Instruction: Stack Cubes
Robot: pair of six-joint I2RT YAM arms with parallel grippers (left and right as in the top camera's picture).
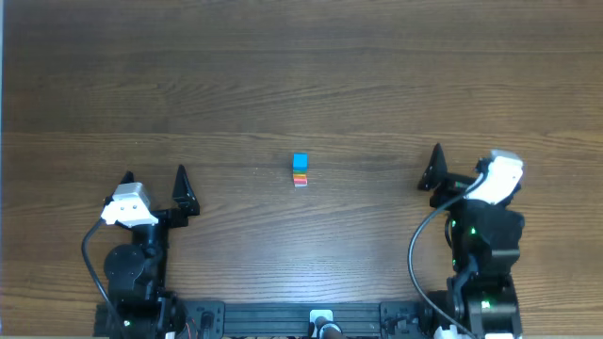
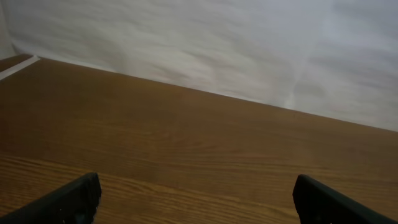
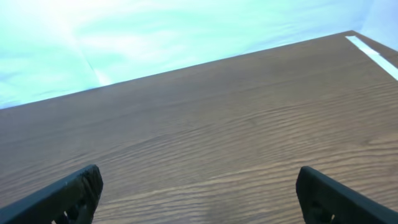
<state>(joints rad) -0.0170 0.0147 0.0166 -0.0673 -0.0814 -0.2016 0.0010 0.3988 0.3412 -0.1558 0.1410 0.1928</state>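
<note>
Backing brown wood-grain table point(image 1: 283, 75), pale wall point(image 2: 217, 43); left gripper point(image 2: 196, 193) spread, right gripper point(image 3: 199, 186) spread.

Brown wood-grain surface point(image 1: 301, 75). Bearing small cube stack point(image 1: 300, 170) near middle, blue cube topmost.

A small stack of cubes point(image 1: 300, 170) stands upright on the brown wooden table point(image 1: 301, 75), near the middle of the surface. A blue cube point(image 1: 300, 162) sits on top. Beneath it, only thin edges show of an orange cube point(image 1: 300, 175) and, lowest, a red cube point(image 1: 300, 182). The cubes touch and line up squarely, one above another.
</note>
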